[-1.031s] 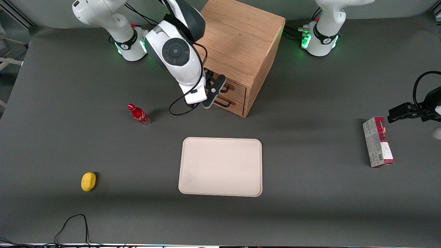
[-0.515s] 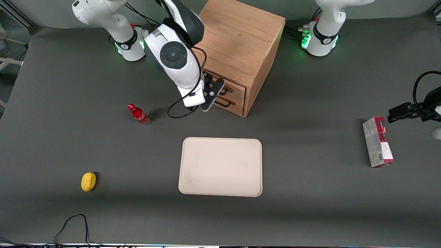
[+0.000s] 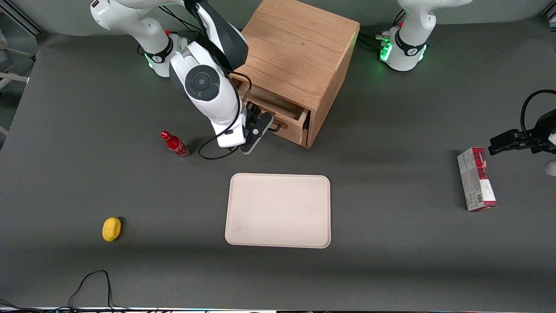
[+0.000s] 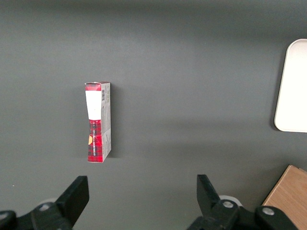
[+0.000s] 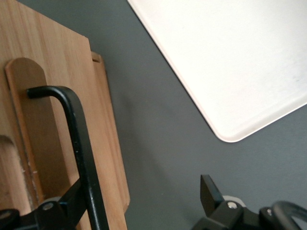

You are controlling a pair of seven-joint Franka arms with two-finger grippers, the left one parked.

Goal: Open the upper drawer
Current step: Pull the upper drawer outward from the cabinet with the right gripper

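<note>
The oak cabinet point(image 3: 299, 48) stands at the back of the table. Its upper drawer point(image 3: 278, 108) is pulled partly out toward the front camera, and its inside shows. My gripper point(image 3: 257, 126) is at the drawer's front, open, with its jaws wide apart. In the right wrist view the gripper point(image 5: 141, 199) has one finger point(image 5: 72, 203) hooked against the thin black wire handle point(image 5: 79, 143) on the drawer front point(image 5: 48, 72); the other finger point(image 5: 208, 191) hangs over bare table. The bottom drawer is hidden under the upper one.
A cream tray point(image 3: 278, 211) lies nearer the front camera than the cabinet; it also shows in the right wrist view point(image 5: 230, 57). A red bottle point(image 3: 175, 144) stands beside my gripper. A yellow lemon point(image 3: 111, 228) lies near the front. A red-and-grey box point(image 3: 476, 179) lies toward the parked arm's end.
My gripper has moved toward the front camera, away from the cabinet, and the upper drawer has slid out with it from shut to partly open.
</note>
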